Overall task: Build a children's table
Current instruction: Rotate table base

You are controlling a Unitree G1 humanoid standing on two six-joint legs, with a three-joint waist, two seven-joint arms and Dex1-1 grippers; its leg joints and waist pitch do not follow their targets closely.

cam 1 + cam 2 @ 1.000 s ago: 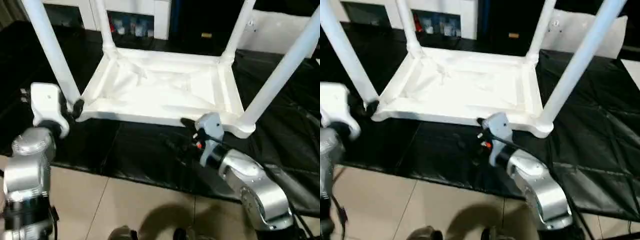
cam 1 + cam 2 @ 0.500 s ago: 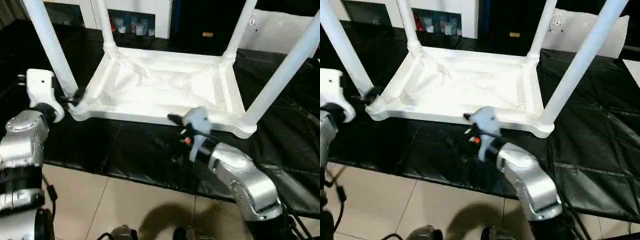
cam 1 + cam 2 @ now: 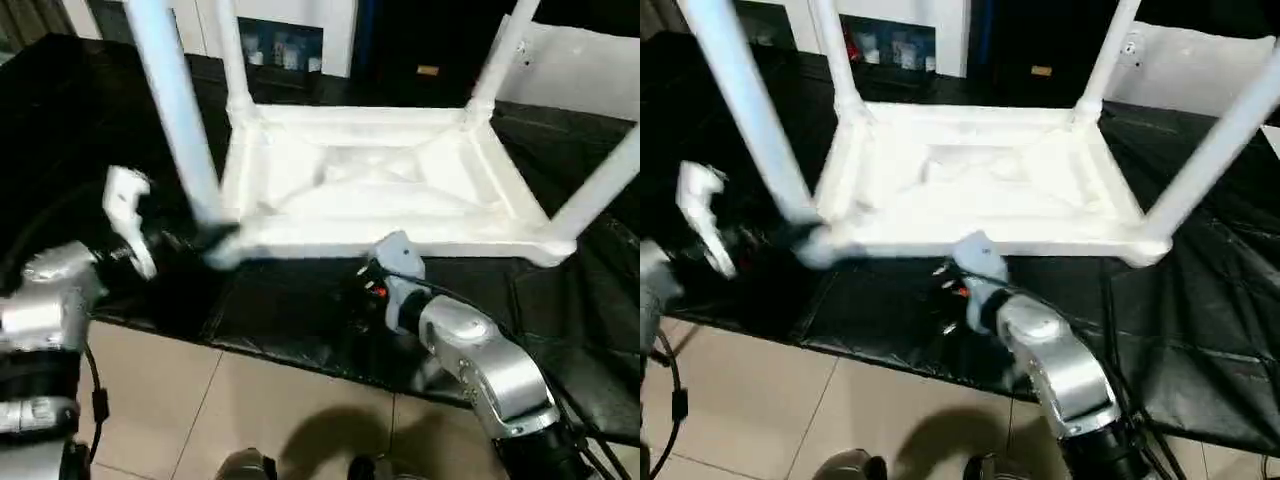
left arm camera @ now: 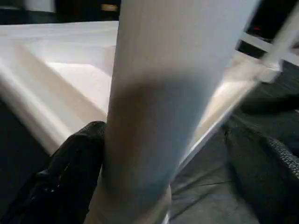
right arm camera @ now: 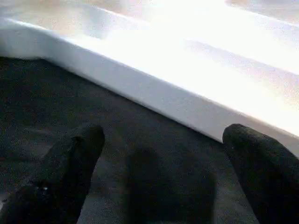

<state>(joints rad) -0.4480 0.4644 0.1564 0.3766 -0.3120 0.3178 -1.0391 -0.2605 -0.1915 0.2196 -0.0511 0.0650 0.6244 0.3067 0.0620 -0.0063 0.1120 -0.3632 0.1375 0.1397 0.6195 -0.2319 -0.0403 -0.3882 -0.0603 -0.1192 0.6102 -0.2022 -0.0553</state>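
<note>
Black sheeting (image 3: 300, 300) carries the upturned children's table (image 3: 400, 190). Left gripper (image 4: 154, 154) straddles the near-left leg (image 3: 175, 110), jaws wide; right gripper (image 5: 163, 172) gapes empty. A knock could unseat that leg.

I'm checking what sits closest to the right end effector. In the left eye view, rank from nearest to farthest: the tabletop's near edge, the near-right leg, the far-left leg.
1. Tabletop's near edge: just ahead of the right end effector.
2. Near-right leg: off to its right, at the near-right corner.
3. Far-left leg: across the tabletop, at the far-left corner.
</note>
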